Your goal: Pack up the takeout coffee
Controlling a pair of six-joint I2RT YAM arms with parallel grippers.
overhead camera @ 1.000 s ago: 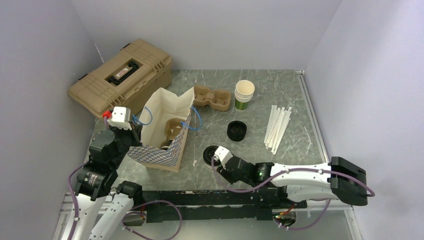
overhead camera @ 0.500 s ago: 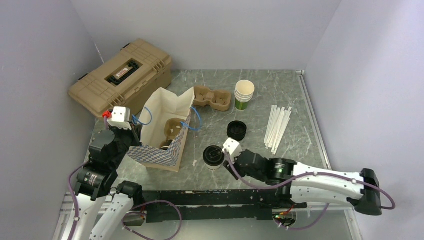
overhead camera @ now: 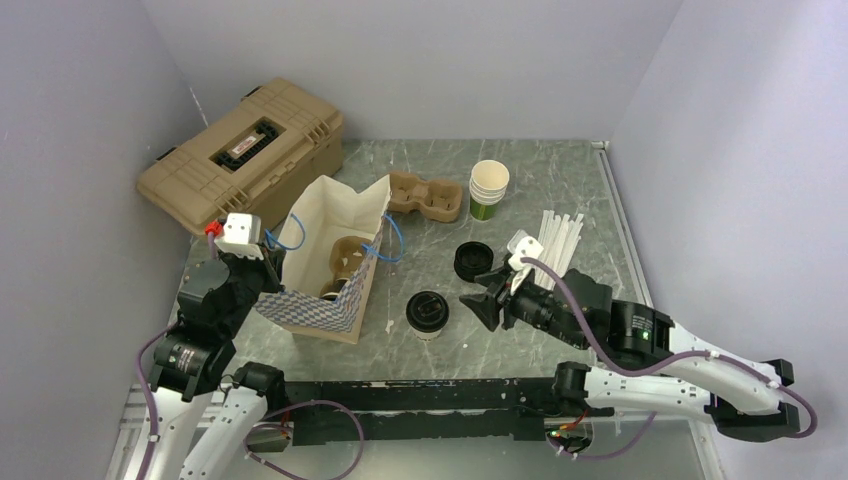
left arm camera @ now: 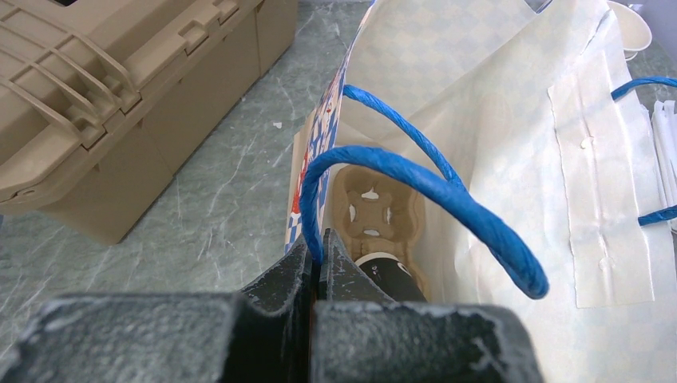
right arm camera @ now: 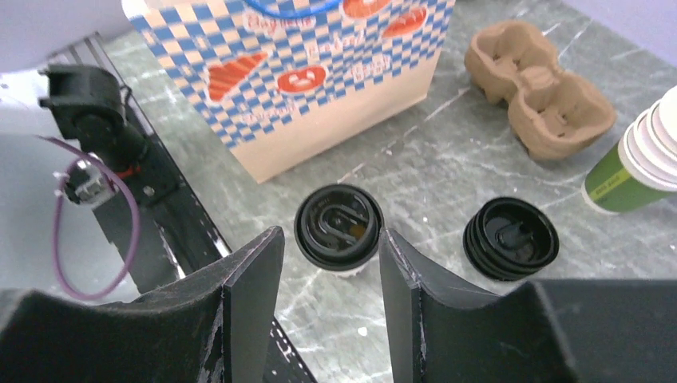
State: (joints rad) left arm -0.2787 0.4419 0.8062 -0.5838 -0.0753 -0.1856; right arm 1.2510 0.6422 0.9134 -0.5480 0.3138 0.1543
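The takeout coffee (overhead camera: 427, 312), a pale cup with a black lid, stands on the table right of the checked paper bag (overhead camera: 330, 262). In the right wrist view it (right arm camera: 339, 226) sits beyond and between my open right fingers. My right gripper (overhead camera: 478, 292) hovers open and empty to the right of the cup, raised above the table. My left gripper (overhead camera: 270, 262) is shut on the bag's blue handle (left arm camera: 319, 239) and holds the bag open. Inside the bag lies a cardboard carrier (left arm camera: 375, 203) with another black-lidded cup (left arm camera: 393, 277) in it.
A stack of black lids (overhead camera: 473, 261) sits right of the bag. A cardboard carrier (overhead camera: 425, 194), a stack of lidless cups (overhead camera: 488, 190) and white straws (overhead camera: 555, 248) lie further back. A tan toolbox (overhead camera: 245, 150) stands at the back left.
My right gripper has risen straight up, away from the lidded cup, with its jaws open. The cup stays standing. The left arm and bag have not moved.
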